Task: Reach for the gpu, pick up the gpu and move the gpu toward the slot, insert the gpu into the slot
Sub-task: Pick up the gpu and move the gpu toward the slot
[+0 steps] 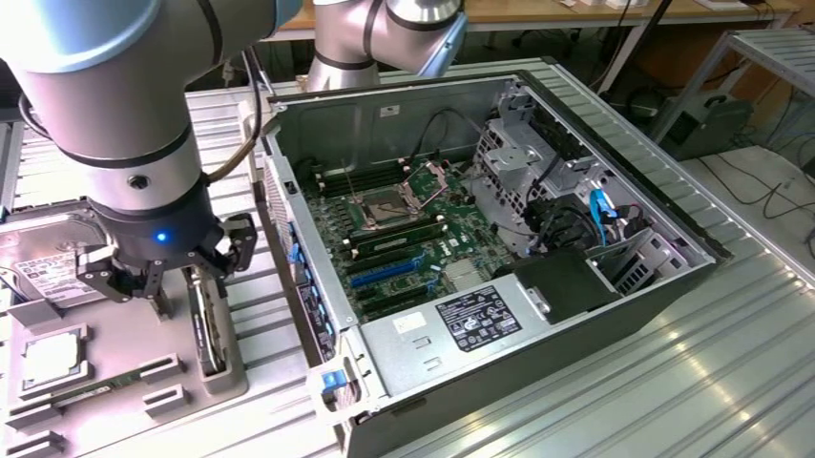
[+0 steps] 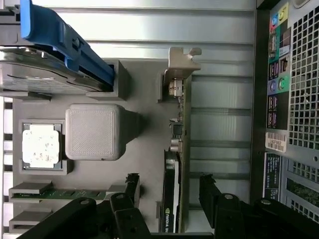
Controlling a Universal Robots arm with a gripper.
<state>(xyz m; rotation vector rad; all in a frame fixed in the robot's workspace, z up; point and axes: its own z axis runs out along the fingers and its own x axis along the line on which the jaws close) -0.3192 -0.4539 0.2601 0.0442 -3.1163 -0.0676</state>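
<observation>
While the gripper (image 2: pixel 169 188) hangs over the grey fixture tray (image 1: pixel 191 380) outside the open computer case (image 1: pixel 574 286), treat the reach step as nearly complete and the pick-up as not yet done.

Read the exterior view from its left:
- Farthest from the case lies the hard drive (image 1: pixel 38 277).
- Nearer the case sit the CPU (image 1: pixel 52 353) and the memory stick (image 1: pixel 95 389).
- Nearest the case, the gpu (image 2: pixel 173 164) stands on its long edge in the tray, with its silver bracket (image 2: pixel 182 59) at one end.

The fingers (image 2: pixel 132 186) stand apart, one on each face of the card, and neither touches it. Nothing is held.

By your judgement, a grasp from here calls for the card centred between the fingers. It then needs a straight lift clear of the tray's holder post (image 2: pixel 163 87).

Inside the case, the blue slot (image 1: pixel 386 274) lies on the motherboard (image 1: pixel 421 229). The case wall nearest the tray stands between card and slot. The power supply along the case's near side and the loose cables (image 1: pixel 598 215) deeper in crowd the board. Allow for all three.
</observation>
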